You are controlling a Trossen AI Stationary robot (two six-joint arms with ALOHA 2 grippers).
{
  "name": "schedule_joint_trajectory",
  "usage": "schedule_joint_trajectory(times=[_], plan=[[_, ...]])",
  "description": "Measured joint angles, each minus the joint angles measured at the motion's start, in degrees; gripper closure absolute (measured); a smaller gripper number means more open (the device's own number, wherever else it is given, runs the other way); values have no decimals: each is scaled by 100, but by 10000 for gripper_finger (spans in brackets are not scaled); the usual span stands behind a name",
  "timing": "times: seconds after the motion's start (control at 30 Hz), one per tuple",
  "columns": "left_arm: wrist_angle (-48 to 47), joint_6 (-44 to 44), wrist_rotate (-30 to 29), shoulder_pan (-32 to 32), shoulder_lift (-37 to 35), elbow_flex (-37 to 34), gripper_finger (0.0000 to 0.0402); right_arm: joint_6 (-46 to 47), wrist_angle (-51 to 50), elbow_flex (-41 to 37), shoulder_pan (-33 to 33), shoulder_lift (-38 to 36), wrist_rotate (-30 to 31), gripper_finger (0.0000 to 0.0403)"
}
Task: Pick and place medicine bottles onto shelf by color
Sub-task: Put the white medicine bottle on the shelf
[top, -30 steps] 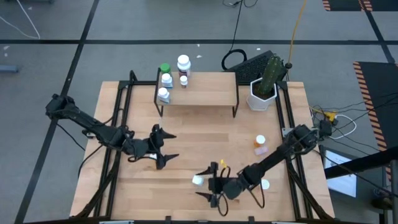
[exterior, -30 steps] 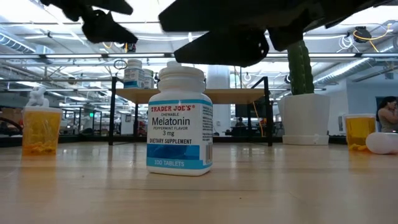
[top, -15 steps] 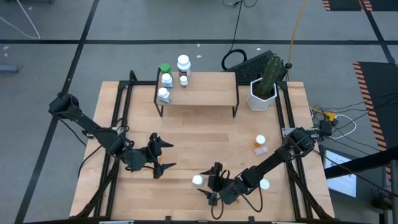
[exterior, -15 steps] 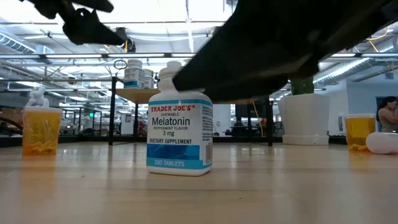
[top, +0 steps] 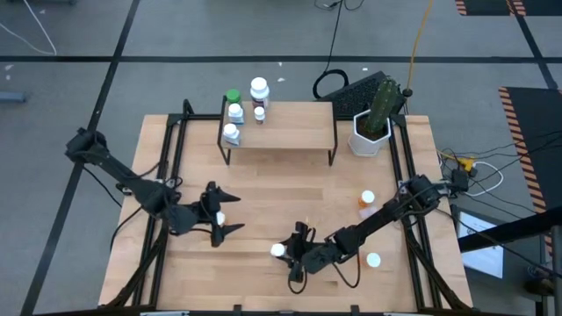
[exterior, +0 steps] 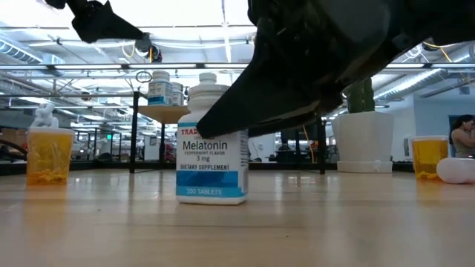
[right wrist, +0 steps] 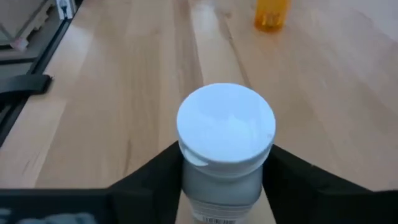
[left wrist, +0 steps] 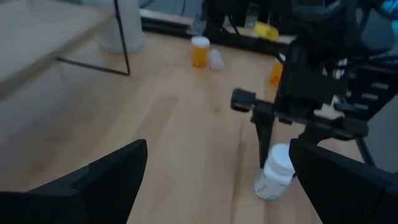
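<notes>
Near the surface's (top: 263,193) front edge, the right claw (top: 292,252) is closing around the white-capped Melatonin bottle (exterior: 211,144), fingers (right wrist: 155,168) flanking its sides; firm contact is hard to confirm. Its dark bulk is hiding part of the label in the low view. Left claw (top: 219,217) is hovering spread, empty, mid-surface. Shelf (top: 290,127) is standing at the back, well apart.

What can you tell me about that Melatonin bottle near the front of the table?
The Melatonin bottle is a small white plastic-looking bottle with a white cap and a white-and-blue label reading "100 tablets". It stands upright on the wooden table, near its front edge. The right gripper has its dark fingers on either side of the bottle, just below the cap.
</notes>
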Motion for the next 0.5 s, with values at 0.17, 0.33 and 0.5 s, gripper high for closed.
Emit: schedule_joint_trajectory(times=[0.17,0.33,0.5], plan=[[-245,402,-320,0,-588,0,7,-741,19,50,-289,-298,-466,246],[-433,988,-885,87,-1043,0,7,-1831,-344,247,-1065,-939,-1007,231],[-954,1116,-926,356,-1176,0,7,-2751,-1029,708,-2345,-1377,-2072,232]])
